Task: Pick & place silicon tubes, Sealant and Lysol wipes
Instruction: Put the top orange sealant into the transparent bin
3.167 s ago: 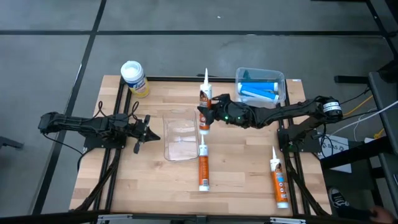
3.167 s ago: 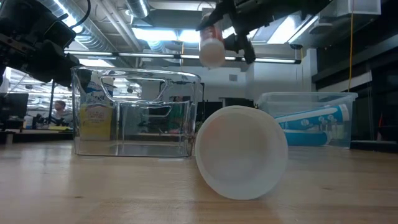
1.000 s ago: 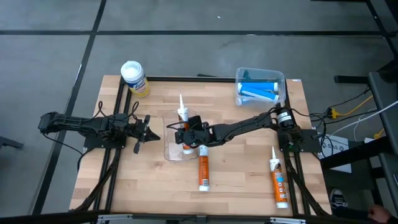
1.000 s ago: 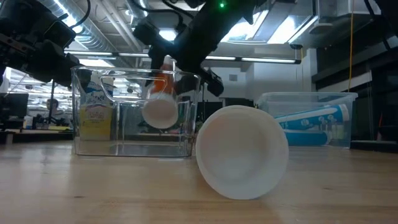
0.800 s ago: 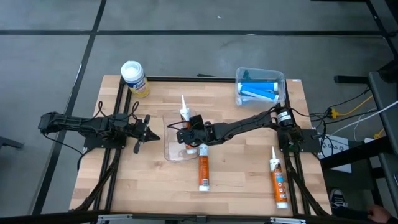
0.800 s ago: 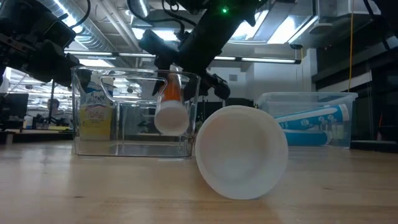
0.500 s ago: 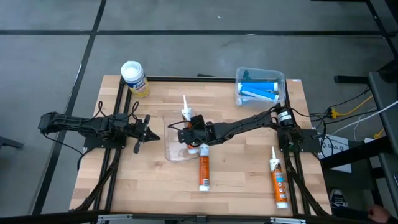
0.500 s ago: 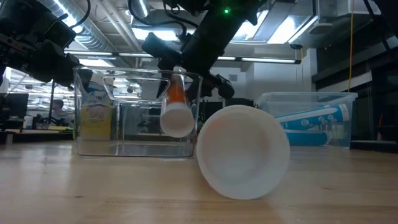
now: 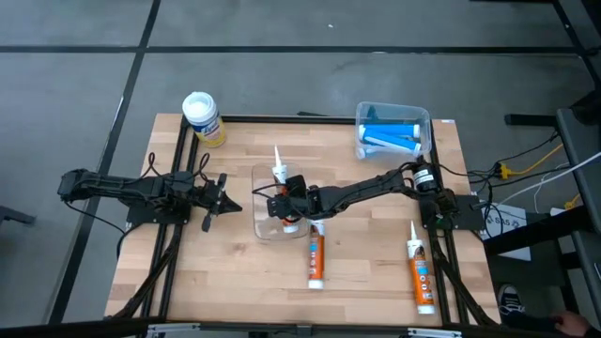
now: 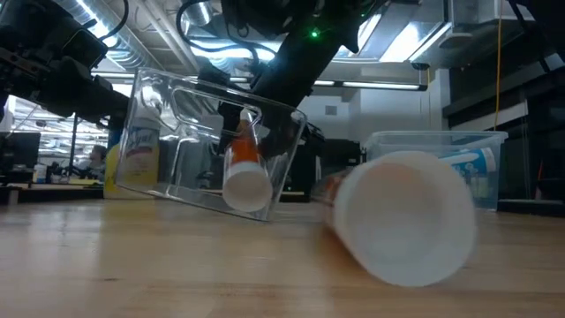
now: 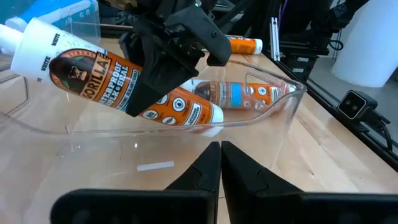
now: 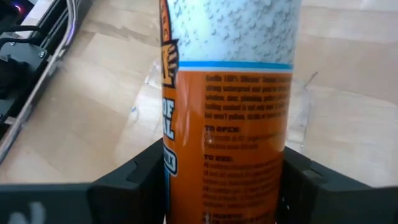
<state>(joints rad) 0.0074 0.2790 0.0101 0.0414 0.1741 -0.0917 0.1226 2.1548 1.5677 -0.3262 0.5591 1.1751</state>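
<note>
Your right end effector (image 9: 293, 203) is clamped on the orange tube (image 11: 118, 81), held slantwise inside the clear bin (image 10: 207, 146), which sits tipped beneath it. The tube's base points down toward the bin floor; the left end effector (image 9: 218, 194), fingers together, waits nearby.

A yellow Lysol wipes canister (image 9: 203, 119) with a round white lid stands upright at the far left corner of the surface. An orange-and-white sealant tube (image 9: 281, 184) sits tilted, nozzle up, inside a tipped clear bin (image 9: 263, 225), clamped in the right tool (image 9: 289, 204). A second orange tube (image 9: 315, 254) lies just near of it, a third (image 9: 421, 268) at the near right. Blue silicone tubes (image 9: 391, 137) rest in a far-right container (image 9: 424, 122).
</note>
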